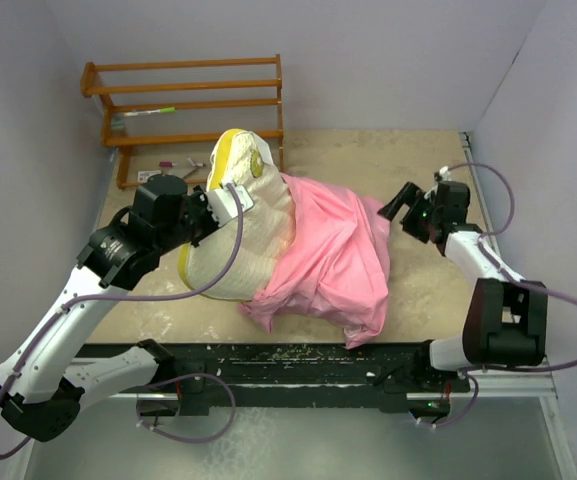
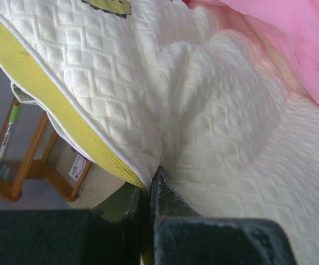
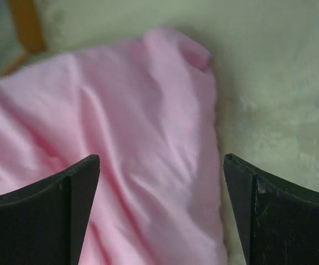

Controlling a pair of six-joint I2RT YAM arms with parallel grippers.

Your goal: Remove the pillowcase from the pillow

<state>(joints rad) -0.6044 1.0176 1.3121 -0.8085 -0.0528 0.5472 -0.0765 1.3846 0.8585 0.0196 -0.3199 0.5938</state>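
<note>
- Left arm [image 1: 68,310] reaches up and right from its base, wrist bent over the pillow's left side.
- Left gripper [image 1: 213,212] [image 2: 151,179]: fingers together, clamped on the pillow [image 1: 248,235] [image 2: 203,110] at its yellow edging; that end looks lifted.
- How much fabric sits between the fingers is hard to tell; the grip point is in shadow in the wrist view.
- Pillow lies mid-table, cream left half bare, right half hidden under the pillowcase [image 1: 328,260] [image 2: 306,38] [image 3: 120,110].
- Pillowcase is bunched over the pillow's right half, spilling onto the table [image 1: 418,160] [image 3: 281,83] toward the near edge.
- Rack [image 1: 188,100] [image 2: 21,165] stands at the back left, partly blocked by the pillow.
- Right arm [image 1: 488,270] is folded back, forearm angled toward the pillowcase's far right corner.
- Right gripper [image 1: 400,205] [image 3: 160,163]: fingers wide apart, nothing between them, above that corner; wrist view is blurry, so contact can't be judged.
</note>
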